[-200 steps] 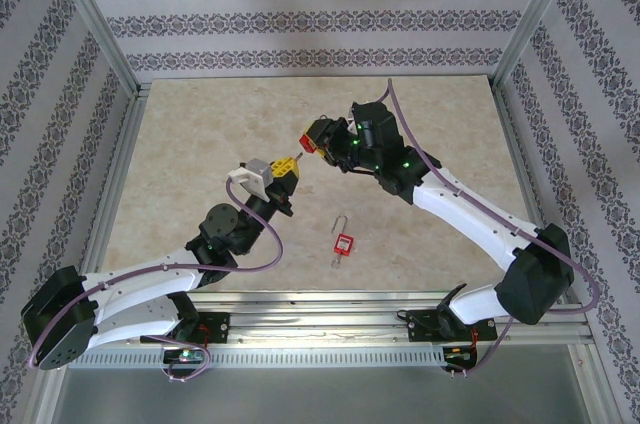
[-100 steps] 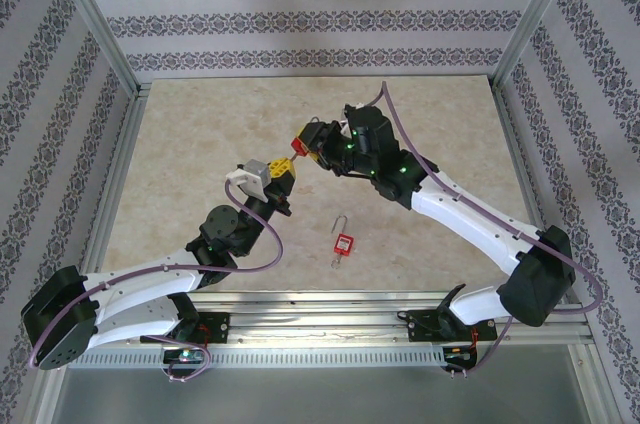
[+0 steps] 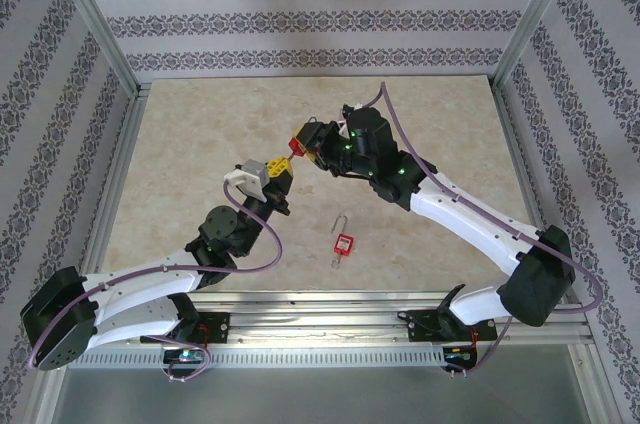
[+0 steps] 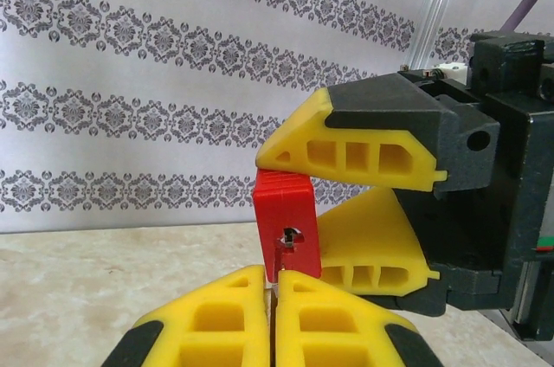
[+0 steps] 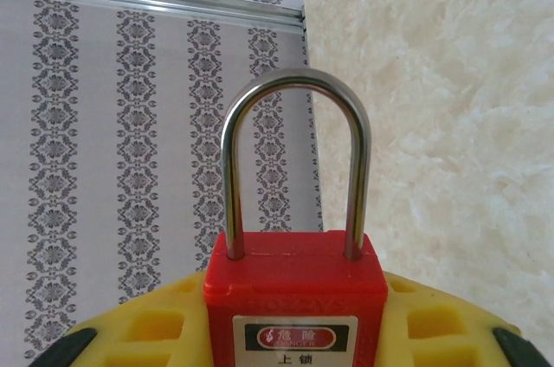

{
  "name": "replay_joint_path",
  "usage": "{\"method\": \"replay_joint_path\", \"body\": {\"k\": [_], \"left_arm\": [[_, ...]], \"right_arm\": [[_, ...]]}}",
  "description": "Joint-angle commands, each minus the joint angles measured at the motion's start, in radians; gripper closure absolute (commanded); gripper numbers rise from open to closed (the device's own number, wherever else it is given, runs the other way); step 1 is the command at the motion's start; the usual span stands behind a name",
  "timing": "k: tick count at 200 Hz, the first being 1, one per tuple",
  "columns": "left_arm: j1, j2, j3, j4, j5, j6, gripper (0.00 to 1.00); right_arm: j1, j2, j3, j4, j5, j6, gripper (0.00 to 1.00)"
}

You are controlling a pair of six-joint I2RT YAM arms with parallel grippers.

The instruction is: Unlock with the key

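My right gripper [image 3: 308, 145] is shut on a red padlock [image 3: 298, 142] and holds it above the table's middle. In the right wrist view the padlock's red body [image 5: 294, 293] sits between the yellow fingers [image 5: 151, 328], with its silver shackle [image 5: 294, 81] closed and pointing away. My left gripper [image 3: 282, 168] is shut on the key. Its thin blade [image 4: 278, 270] rises from between the closed yellow fingertips [image 4: 229, 293] to the keyhole [image 4: 288, 235] in the padlock's underside. The key's head is hidden inside the fingers.
A second red padlock [image 3: 343, 242] with a thin shackle lies flat on the marbled tabletop [image 3: 200, 134], near the front and below the two grippers. Aluminium frame posts [image 3: 95, 29] and patterned walls enclose the table.
The right arm has carried the padlock left, toward the left gripper, until its underside meets the key blade. The left arm has barely moved.
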Motion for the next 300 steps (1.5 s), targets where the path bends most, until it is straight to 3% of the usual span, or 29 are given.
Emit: {"method": "replay_joint_path", "body": {"k": [1, 123, 215, 252, 300], "left_arm": [[-0.014, -0.022, -0.005, 0.034, -0.016, 0.026, 1.00], [-0.014, 0.012, 0.013, 0.033, -0.016, 0.034, 1.00], [-0.016, 0.112, 0.083, -0.008, -0.040, 0.228, 1.00], [-0.016, 0.189, 0.036, 0.204, -0.004, 0.285, 1.00], [-0.016, 0.298, 0.025, 0.433, 0.067, 0.248, 1.00]], "right_arm": [[0.014, -0.015, -0.014, 0.051, 0.000, 0.008, 0.83], [0.035, 0.017, -0.034, 0.094, -0.021, 0.026, 0.84], [0.078, 0.024, -0.071, 0.148, -0.014, 0.068, 0.84], [0.086, 0.010, -0.109, 0.199, -0.020, 0.103, 0.85], [0.084, -0.047, -0.122, 0.209, -0.016, 0.140, 0.86]]}}
